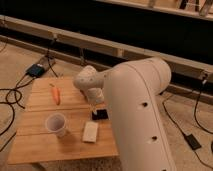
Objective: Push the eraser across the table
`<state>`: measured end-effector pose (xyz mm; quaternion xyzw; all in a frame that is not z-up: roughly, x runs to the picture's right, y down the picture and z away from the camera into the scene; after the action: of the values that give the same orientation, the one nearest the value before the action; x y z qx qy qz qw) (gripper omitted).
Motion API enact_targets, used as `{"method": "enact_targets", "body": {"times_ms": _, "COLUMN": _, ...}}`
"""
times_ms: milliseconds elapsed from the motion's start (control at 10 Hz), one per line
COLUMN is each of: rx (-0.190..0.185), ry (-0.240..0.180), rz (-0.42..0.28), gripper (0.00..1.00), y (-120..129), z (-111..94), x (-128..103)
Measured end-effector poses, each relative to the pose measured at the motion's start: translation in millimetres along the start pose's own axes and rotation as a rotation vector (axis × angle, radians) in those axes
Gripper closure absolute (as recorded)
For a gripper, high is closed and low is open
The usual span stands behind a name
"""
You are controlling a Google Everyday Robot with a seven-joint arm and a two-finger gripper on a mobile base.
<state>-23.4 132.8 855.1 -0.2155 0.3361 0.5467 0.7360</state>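
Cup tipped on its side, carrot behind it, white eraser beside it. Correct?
No: the camera view shows the cup standing upright on the table. The carrot behind and the eraser beside it are right. The gripper hangs low just behind the eraser.

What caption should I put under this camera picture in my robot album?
Robot's end effector hangs low over the wooden table near the white eraser, with a cup and carrot alongside.

High behind arm (140,110); tool (99,114) over table (40,145)
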Motion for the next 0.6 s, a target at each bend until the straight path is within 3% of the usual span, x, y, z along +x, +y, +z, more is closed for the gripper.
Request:
{"method": "enact_targets", "body": {"times_ms": 200, "rx": -0.037, "ry": -0.005, "rz": -0.045, "gripper": 0.35, "y": 17.4, "z": -5.4, "x": 2.1}}
{"method": "enact_targets", "body": {"times_ms": 600, "rx": -0.067, "ry": -0.017, "rz": -0.096, "gripper": 0.35, "y": 31.0, "z": -11.2, "x": 2.2}}
